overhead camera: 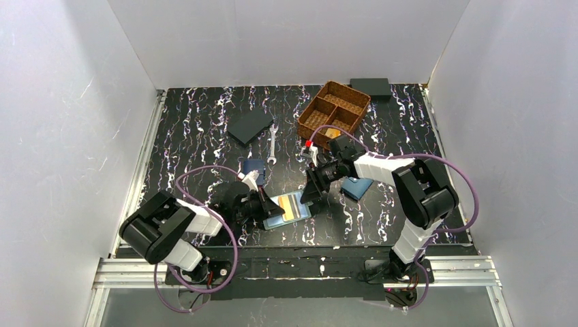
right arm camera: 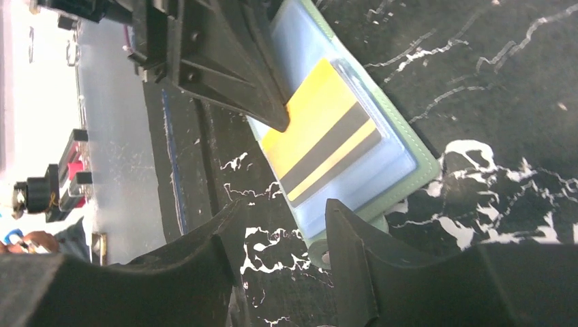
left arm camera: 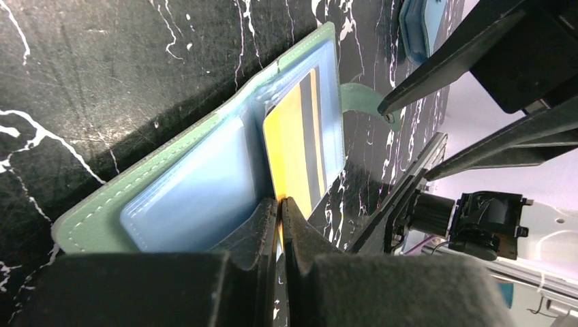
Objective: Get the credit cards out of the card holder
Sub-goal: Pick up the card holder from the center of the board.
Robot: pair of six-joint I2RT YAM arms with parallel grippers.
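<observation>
The mint-green card holder (overhead camera: 281, 221) lies open near the table's front edge, pale slots up (left arm camera: 184, 191). A tan-golden credit card (left arm camera: 296, 143) with a dark stripe sticks partway out of a slot (right arm camera: 320, 133). My left gripper (left arm camera: 281, 202) is shut on that card's near edge (overhead camera: 268, 208). My right gripper (right arm camera: 283, 228) is open at the holder's other end (overhead camera: 311, 195). One finger (right arm camera: 354, 252) hovers over the holder's edge by the snap tab (right arm camera: 320, 253). No separate dark card shows.
A wicker basket (overhead camera: 334, 112) stands at the back right with a black box (overhead camera: 370, 86) behind it. A navy wallet (overhead camera: 249, 126) and a wrench (overhead camera: 272, 143) lie mid-table. A blue wallet (overhead camera: 357, 187) lies right of the right gripper, and another blue item (overhead camera: 253, 167) behind the left gripper.
</observation>
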